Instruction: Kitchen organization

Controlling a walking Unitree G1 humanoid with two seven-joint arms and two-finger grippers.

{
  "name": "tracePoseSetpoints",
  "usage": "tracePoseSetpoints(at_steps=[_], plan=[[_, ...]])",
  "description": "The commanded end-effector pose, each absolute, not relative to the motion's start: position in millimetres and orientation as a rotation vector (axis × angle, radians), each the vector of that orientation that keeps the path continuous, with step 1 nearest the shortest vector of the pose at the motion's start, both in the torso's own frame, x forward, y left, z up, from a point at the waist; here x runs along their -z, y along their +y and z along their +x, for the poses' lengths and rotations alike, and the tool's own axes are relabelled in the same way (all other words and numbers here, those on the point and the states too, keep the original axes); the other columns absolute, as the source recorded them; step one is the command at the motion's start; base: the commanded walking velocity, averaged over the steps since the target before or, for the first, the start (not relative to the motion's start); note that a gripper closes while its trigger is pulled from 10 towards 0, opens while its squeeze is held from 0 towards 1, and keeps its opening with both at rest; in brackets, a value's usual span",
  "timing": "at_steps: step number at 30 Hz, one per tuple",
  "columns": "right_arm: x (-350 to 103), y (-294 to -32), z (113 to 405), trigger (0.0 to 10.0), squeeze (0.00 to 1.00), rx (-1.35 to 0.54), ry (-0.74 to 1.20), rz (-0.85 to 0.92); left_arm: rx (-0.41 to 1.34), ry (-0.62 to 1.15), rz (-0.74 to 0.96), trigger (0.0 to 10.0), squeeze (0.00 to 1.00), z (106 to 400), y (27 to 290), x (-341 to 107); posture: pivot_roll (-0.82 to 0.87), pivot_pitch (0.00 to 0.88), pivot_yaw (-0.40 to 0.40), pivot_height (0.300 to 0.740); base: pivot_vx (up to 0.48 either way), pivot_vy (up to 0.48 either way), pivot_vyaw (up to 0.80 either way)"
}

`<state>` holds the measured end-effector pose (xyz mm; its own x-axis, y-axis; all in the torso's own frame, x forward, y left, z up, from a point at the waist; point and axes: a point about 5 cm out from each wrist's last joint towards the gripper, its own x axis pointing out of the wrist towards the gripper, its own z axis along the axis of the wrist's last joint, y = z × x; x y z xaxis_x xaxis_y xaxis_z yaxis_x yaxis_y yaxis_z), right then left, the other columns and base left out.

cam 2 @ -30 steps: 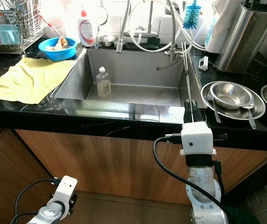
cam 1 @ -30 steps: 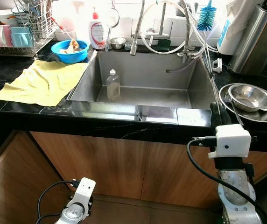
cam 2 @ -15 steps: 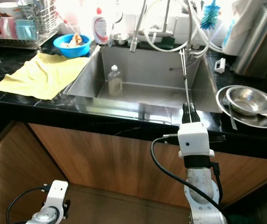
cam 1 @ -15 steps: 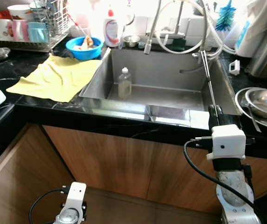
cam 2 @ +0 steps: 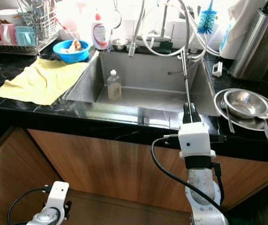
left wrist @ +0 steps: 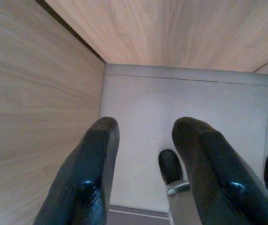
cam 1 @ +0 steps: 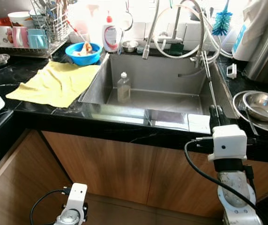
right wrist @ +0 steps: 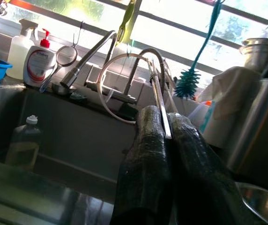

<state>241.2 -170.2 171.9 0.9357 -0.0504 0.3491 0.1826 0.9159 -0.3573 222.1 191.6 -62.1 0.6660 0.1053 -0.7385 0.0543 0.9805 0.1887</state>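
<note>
Head and wrist views, kitchen counter with sink. The right gripper (cam 2: pixel 189 110) is staying pressed shut on the near end of a thin steel rod (cam 2: pixel 185 77), with no gap between its 2 fingers in the right wrist view. It is hovering at the front right corner of the sink (cam 1: pixel 138 115). The rod is running away from the robot along the sink's right wall toward the taps (what kind of utensil it is cannot be told).

Over the last second the whole picture has been shifting – the camera is moving, not the objects. The yellow cloth (cam 1: pixel 54 83), the blue bowl (cam 1: pixel 82 51) and the dish rack (cam 1: pixel 45 28) are sitting further into the frame. The steel plate (cam 2: pixel 218 105) with its bowl (cam 2: pixel 244 104) is sliding toward the right edge in the left eye view. Relative to the sink, gripper and rod are shifting left together, so the grasp is holding.

A plastic bottle (cam 1: pixel 123 87) is standing upright in the basin, well apart from the rod.

The left gripper (left wrist: pixel 145 129) is hanging idle low beside the wooden cabinet, fingers (left wrist: pixel 96 154) apart and holding nothing.

Judgement: the robot is probably reorienting toward the left of the counter – the rod is in hand but not yet put away, and its destination cannot be told.
</note>
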Motion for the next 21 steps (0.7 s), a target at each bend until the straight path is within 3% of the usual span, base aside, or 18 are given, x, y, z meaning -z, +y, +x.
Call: tracePoseSetpoints(at_steps=[1,21], plan=[[-179.0,-169.2,243.2,10.0,0.00,0.122,-0.363,-0.391,-0.028,0.850,0.203,10.0,0.00,222.1,192.3,62.2,-0.11,0.000,-0.009,0.740,0.330,0.000,0.00],[-176.1,-165.5,245.0,10.0,0.00,0.106,-0.339,-0.375,-0.027,0.843,0.213,10.0,0.00,225.0,192.4,60.5,-0.11,0.000,-0.007,0.740,0.359,0.000,0.00]])
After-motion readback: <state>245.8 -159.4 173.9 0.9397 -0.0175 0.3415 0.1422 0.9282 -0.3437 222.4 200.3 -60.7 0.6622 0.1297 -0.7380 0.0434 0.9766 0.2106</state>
